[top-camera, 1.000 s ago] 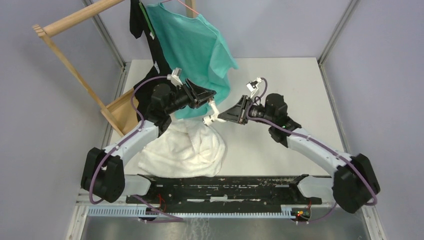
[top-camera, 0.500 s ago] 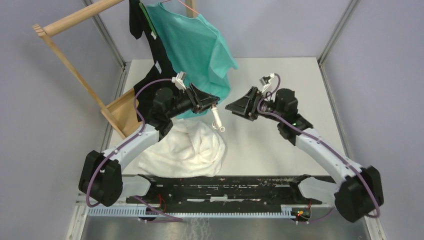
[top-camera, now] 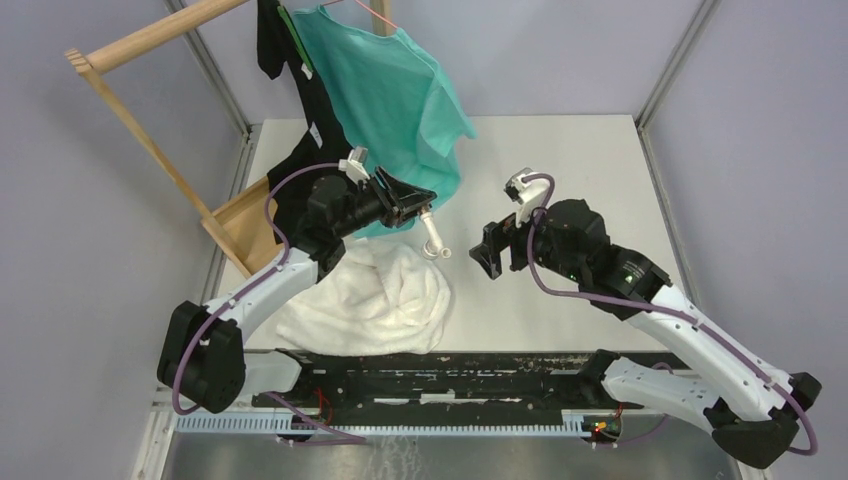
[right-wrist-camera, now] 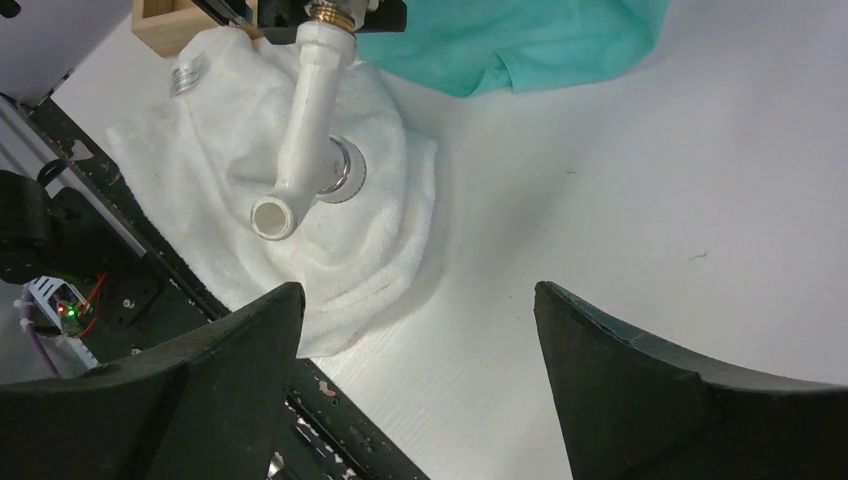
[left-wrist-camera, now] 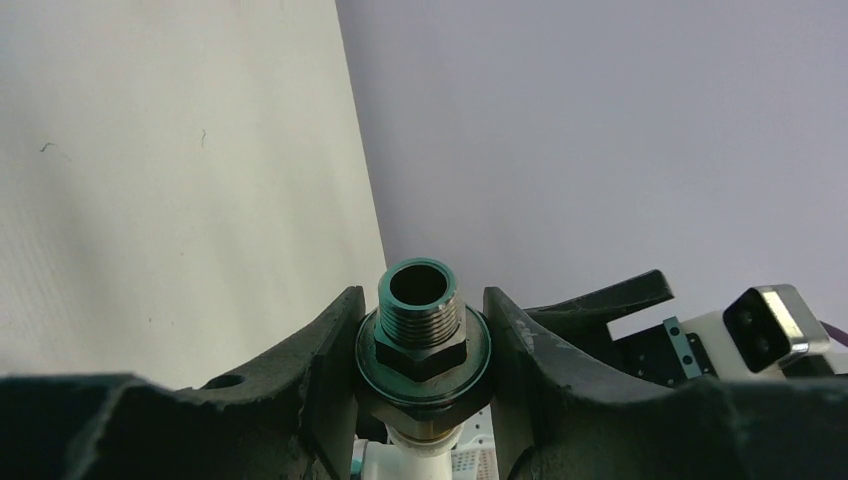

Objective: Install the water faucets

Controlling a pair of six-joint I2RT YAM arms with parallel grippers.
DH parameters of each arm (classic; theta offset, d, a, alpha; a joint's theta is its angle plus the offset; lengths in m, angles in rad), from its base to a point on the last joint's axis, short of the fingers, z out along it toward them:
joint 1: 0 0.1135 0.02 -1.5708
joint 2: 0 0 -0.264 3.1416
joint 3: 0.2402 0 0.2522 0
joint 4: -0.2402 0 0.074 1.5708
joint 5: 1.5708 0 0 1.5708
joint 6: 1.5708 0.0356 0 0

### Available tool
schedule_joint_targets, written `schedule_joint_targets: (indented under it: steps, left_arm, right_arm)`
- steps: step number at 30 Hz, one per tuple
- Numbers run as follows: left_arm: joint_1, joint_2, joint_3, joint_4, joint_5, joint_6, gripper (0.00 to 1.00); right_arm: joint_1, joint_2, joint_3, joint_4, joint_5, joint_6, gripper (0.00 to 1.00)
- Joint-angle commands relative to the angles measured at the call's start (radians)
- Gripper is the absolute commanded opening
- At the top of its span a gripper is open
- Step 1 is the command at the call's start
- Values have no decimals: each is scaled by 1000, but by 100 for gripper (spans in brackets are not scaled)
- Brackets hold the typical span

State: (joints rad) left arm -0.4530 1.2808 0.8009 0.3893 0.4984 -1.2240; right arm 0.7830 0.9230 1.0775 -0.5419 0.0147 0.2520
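The left gripper [top-camera: 418, 205] clamps the white plastic spout [top-camera: 432, 236] by its silver threaded metal fitting [left-wrist-camera: 420, 325], long axis slanting toward the nearby right gripper [top-camera: 490, 250], whose jaws gape empty.

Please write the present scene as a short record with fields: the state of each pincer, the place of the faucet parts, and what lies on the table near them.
left pincer: closed on the silver threaded metal fitting
white plastic spout: joined to that fitting, held in the air, open end free
right pincer: open, empty, apart from the spout
crumpled white towel: on the table, beside the left arm
round silver metal ring: lying on the towel, partly hidden behind the spout
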Motion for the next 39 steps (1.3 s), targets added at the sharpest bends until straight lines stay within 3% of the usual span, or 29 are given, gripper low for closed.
schedule_joint_targets:
  steps: [1,10,16,25,31,39]
  left_arm:
    - [-3,-33,13,57,-44,-48,3]
    - [-41,-47,-29,66,-139,-65,3]
    - [-43,-54,-44,103,-159,-86,3]
    - [-43,-58,-48,115,-164,-99,3]
    - [-43,-61,-48,125,-168,-107,3]
    - [-44,-75,-64,122,-193,-115,3]
  right_arm:
    - [31,27,-5,51,34,29,91]
    - [100,124,-19,247,-4,205,99]
    - [113,223,-12,249,51,221,98]
    - [119,291,-68,399,43,262,68]
    - [120,315,-59,407,66,226,49]
    - [121,331,-62,419,57,240,1]
